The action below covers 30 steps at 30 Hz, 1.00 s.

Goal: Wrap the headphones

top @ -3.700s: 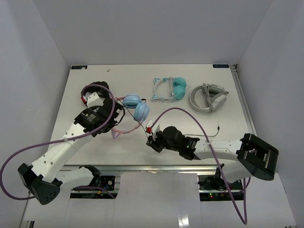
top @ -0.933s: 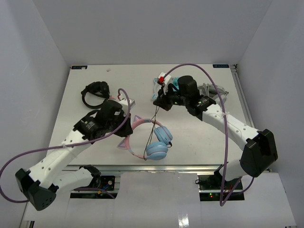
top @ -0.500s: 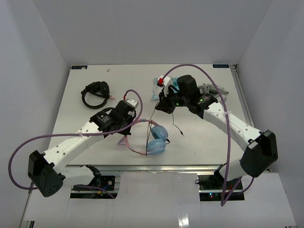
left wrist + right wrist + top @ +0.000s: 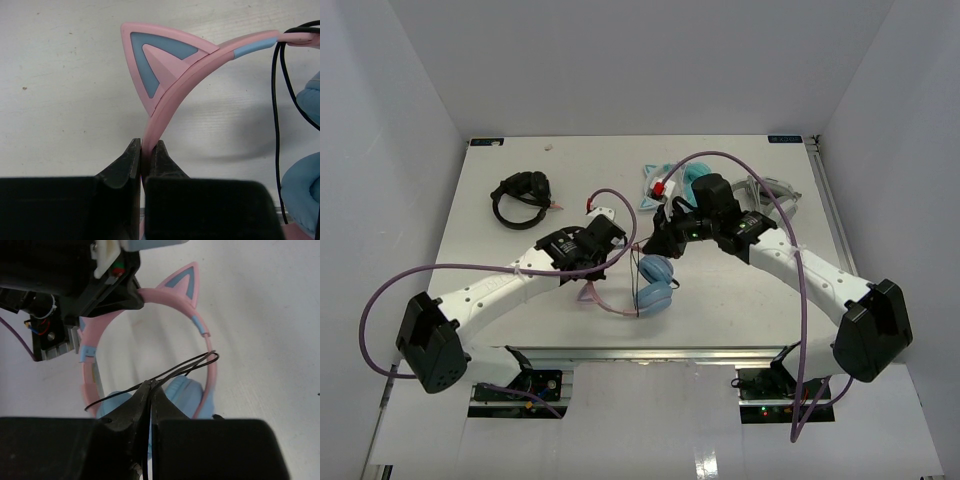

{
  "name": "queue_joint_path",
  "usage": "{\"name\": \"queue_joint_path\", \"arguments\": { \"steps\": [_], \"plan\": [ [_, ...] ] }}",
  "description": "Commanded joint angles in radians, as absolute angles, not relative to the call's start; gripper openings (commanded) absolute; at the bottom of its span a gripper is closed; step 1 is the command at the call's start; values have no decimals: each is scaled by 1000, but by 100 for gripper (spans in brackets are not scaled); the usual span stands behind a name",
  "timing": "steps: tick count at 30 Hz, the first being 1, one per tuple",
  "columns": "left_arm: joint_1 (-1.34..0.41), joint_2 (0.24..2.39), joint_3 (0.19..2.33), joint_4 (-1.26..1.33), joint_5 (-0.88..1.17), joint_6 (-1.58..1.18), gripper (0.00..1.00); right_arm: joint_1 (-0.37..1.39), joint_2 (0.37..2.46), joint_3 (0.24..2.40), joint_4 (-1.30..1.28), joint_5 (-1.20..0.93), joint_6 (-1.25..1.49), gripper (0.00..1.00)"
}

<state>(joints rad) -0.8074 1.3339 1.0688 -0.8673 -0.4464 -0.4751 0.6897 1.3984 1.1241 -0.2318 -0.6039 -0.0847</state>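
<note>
The headphones [image 4: 607, 303] have a pink cat-ear headband [image 4: 200, 65], light blue ear cups [image 4: 656, 271] and a thin black cable [image 4: 190, 365]. My left gripper [image 4: 616, 258] is shut on the headband just below a cat ear [image 4: 160, 62], as the left wrist view shows [image 4: 146, 145]. It holds the headphones at the table's middle, cups hanging to the right. My right gripper [image 4: 660, 240] is shut on the cable, pinching a loop of it [image 4: 151, 385] just above the ear cups [image 4: 182, 392]. The cable runs across the headband near the cups.
Black headphones [image 4: 520, 190] lie at the back left. Teal cat-ear headphones [image 4: 670, 185] and grey-white headphones [image 4: 775, 195] lie at the back right, just behind my right arm. Purple arm cables loop over both arms.
My left gripper has carried the headphones right and down. My right gripper has moved up and back with the cable, whose loose end no longer dangles over the table.
</note>
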Motion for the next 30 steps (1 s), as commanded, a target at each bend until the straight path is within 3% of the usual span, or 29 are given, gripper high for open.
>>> {"name": "queue_joint_path", "arguments": {
  "steps": [1, 16, 30],
  "plan": [
    [-804, 1354, 1130, -929, -611, -603, 0, 710, 1299, 1087, -85, -729, -17, 8],
    [-805, 1432, 1210, -1047, -727, -793, 0, 790, 1282, 986, 89, -833, 86, 8],
    [-802, 1373, 1308, -1175, -787, -964, 0, 892, 1197, 856, 129, -624, 121, 8]
  ]
}}
